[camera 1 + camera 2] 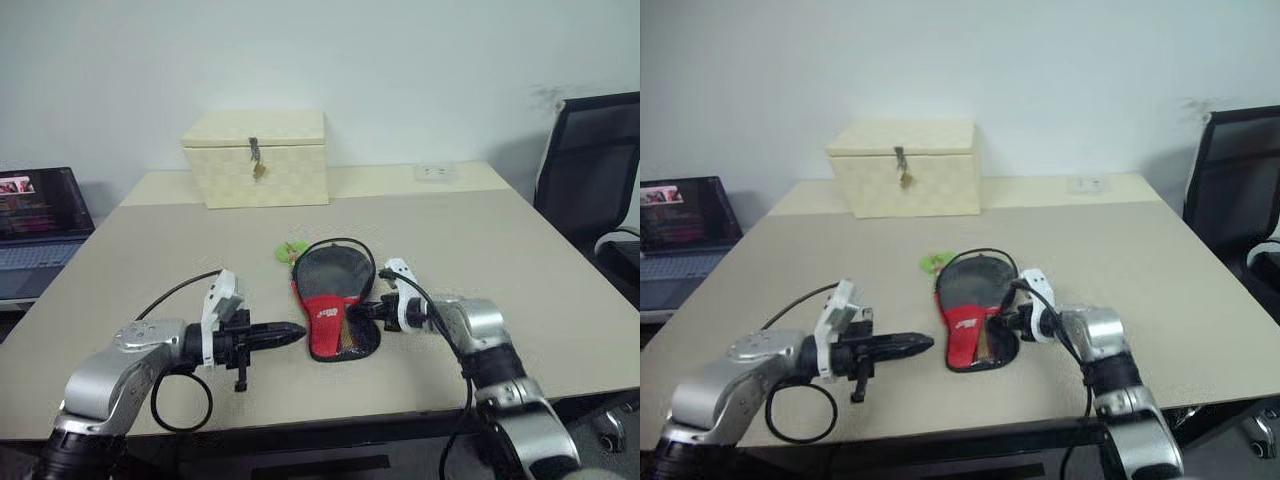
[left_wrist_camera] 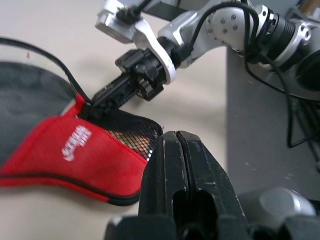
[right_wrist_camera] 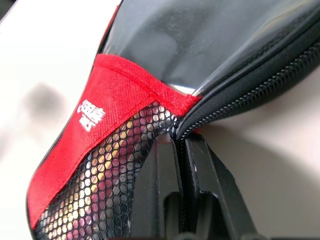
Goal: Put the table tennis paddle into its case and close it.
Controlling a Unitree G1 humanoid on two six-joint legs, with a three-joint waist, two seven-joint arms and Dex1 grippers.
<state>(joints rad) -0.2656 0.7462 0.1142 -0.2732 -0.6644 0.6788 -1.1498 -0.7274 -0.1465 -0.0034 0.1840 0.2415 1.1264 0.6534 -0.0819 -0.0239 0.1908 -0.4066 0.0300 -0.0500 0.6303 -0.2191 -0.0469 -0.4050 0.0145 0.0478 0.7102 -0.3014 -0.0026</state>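
Right claw [image 1: 366, 309] pinched shut on the case [image 1: 335, 300] edge.

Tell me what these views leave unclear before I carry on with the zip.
- Table tennis paddle: its handle is covered by the case fabric in every view.
- Zip pull: right wrist view, the right gripper is shut on the case's zip edge and hides whether it pinches the pull itself.
- How far the zip is closed: head views, too small to tell.
- Green tag: head views, too small to make out.

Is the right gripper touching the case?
Touching: in the right wrist view the right gripper is shut on the case at its zip edge.
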